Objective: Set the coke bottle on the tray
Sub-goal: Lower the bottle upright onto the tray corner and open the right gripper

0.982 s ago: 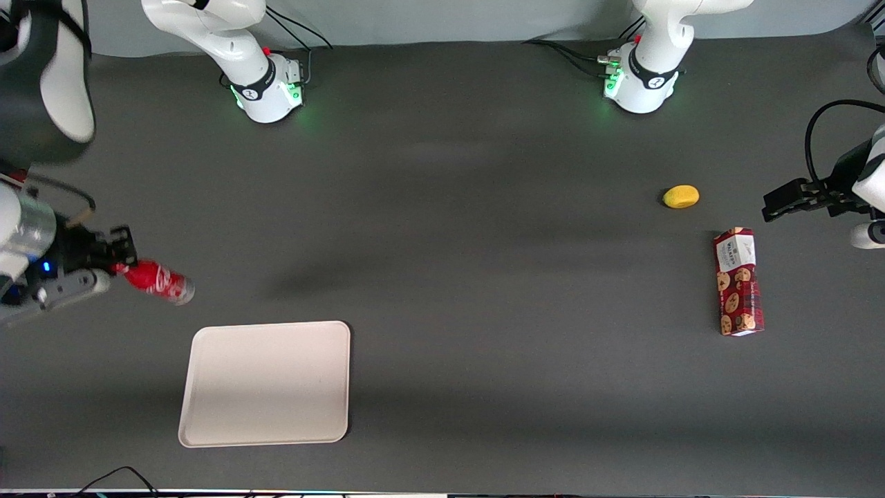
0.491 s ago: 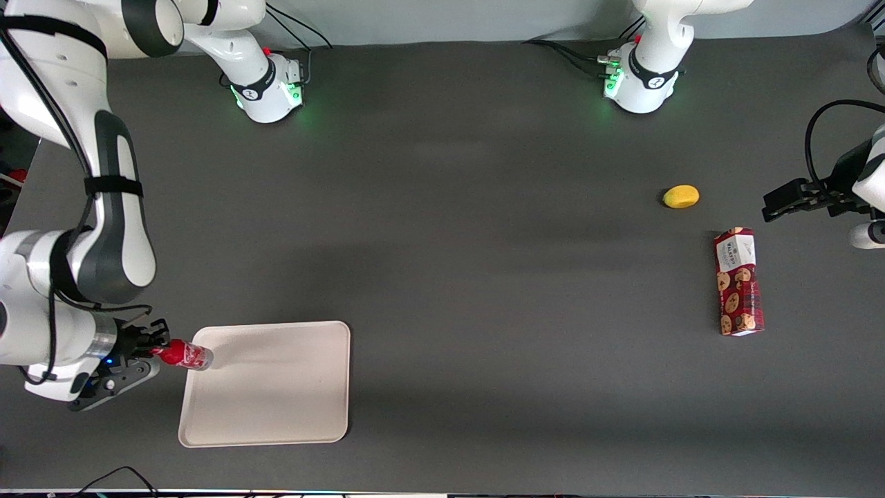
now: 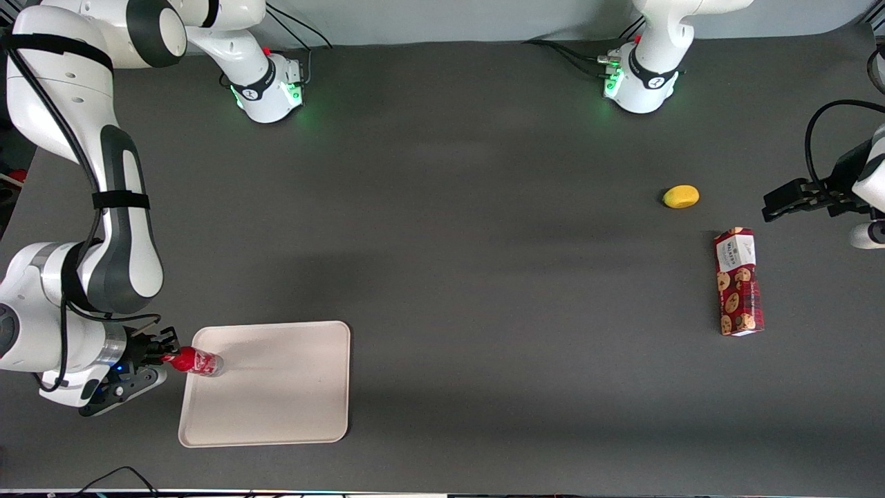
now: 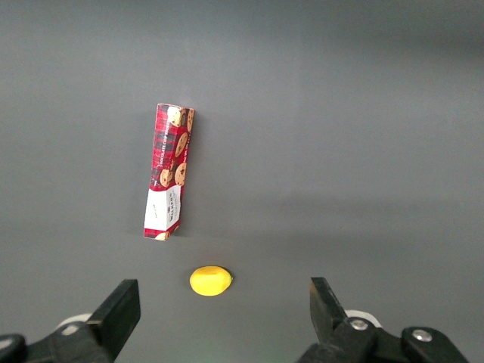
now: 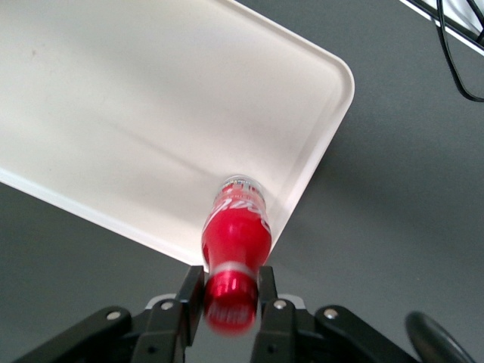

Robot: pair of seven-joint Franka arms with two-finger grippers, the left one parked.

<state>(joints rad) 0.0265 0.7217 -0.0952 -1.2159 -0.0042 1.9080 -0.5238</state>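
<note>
My gripper (image 3: 164,355) sits at the working arm's end of the table, just above the edge of the tray (image 3: 276,408), and it is clamped on the cap end of the bottle (image 3: 196,362). I hold it by the neck so that the body hangs straight down below my fingers (image 5: 189,295) over the tray while my hand stays above the rim. In the wrist view the two fingers press against the red cap from either side, and the bottle (image 5: 236,231) points away from me, its clear base over the cream surface close to a rounded corner of the tray (image 5: 151,98).

From the front the bottle is upright, seen from above, its base inside the tray's rim. I cannot tell whether its base already touches the tray or hangs just above it.

I judge the carry to be almost done: what remains is to bring the base down and let go. Placed this close to the rim, the bottle may roll or tip off, so a spot farther in would be safer.

Toward the parked arm's end lie a lemon (image 3: 681,196) and a box (image 3: 738,281), well apart from all this.
</note>
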